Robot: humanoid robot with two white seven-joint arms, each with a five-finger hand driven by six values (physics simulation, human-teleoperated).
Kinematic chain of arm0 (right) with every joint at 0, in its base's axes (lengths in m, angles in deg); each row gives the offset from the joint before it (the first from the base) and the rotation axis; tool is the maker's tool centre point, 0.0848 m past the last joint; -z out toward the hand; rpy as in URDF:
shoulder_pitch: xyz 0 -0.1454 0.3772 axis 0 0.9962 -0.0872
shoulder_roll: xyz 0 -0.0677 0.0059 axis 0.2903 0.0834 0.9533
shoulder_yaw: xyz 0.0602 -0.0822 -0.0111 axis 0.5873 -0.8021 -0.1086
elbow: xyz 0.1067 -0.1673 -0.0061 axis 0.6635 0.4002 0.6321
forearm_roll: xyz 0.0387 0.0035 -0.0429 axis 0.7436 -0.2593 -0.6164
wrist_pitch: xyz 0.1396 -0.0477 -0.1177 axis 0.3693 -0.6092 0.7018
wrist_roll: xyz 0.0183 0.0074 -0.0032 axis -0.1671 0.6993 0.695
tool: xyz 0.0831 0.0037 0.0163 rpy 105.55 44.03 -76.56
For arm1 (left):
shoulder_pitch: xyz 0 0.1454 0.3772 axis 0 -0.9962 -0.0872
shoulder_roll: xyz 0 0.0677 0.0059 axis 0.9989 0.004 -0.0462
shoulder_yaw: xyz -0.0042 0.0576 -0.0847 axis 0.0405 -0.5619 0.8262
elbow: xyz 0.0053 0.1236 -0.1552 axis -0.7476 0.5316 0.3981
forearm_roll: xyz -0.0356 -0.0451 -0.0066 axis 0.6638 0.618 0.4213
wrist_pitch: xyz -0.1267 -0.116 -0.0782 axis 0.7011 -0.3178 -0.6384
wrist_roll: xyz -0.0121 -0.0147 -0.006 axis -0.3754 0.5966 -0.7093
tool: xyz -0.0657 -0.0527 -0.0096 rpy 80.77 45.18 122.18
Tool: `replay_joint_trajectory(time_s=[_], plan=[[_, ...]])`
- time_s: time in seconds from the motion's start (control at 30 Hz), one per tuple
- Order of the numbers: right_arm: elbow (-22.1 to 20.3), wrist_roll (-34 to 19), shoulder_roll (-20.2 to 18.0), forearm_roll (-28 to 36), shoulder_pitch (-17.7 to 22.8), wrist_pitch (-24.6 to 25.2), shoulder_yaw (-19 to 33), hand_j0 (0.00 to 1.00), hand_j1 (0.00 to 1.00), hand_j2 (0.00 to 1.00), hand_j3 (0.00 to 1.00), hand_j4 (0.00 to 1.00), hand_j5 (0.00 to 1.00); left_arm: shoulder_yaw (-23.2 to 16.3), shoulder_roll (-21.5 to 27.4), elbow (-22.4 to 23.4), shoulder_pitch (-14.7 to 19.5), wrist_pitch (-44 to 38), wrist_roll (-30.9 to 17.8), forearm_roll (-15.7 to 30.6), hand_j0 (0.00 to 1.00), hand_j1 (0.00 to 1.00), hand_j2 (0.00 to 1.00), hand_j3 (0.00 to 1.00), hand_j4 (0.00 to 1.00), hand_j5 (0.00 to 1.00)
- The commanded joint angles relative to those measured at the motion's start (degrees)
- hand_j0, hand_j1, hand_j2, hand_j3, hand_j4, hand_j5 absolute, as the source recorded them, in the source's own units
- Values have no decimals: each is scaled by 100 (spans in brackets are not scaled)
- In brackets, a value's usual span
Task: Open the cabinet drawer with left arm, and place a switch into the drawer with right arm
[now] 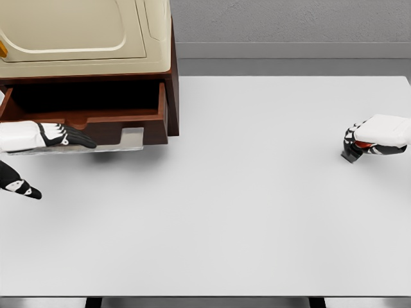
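Note:
A brown wooden cabinet (172, 96) with a cream top stands at the table's back left. Its drawer (90, 119) is pulled out, with a dark hollow showing inside. My left hand (48, 144) is at the drawer's front, fingers stretched along the grey handle (131, 140) and thumb hanging below, holding nothing that I can see. At the far right my right hand (372, 140) is curled over a small dark and red switch (354, 151) held above the table; most of the switch is hidden under the fingers.
The white table (244, 205) spans the view, with its front edge near the bottom and a grey wall strip behind. A wide stretch of tabletop lies between the drawer and the right hand.

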Motion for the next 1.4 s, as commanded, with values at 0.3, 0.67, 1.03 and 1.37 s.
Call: replay_joint_trajectory(time_s=[0.3,0.67,1.03,1.37], plan=[[-45,1,229,110,-97,14,26,25,25,25,25,25,25,5,113,8,-17,-14,1,-691,100,100,100,100,100,100],[-36,1,994,233,-738,14,-18,28,28,28,28,28,28,225,227,-1,97,-14,1,-1061,100,100,100,100,100,100],[-519,1,1249,497,-1661,14,-967,29,29,29,29,29,29,199,1449,527,220,-14,1,556,100,100,100,100,100,100],[-1082,1,1601,725,-2487,14,-1802,29,29,29,29,29,29,207,1413,544,255,-14,1,1681,100,100,100,100,100,100]])
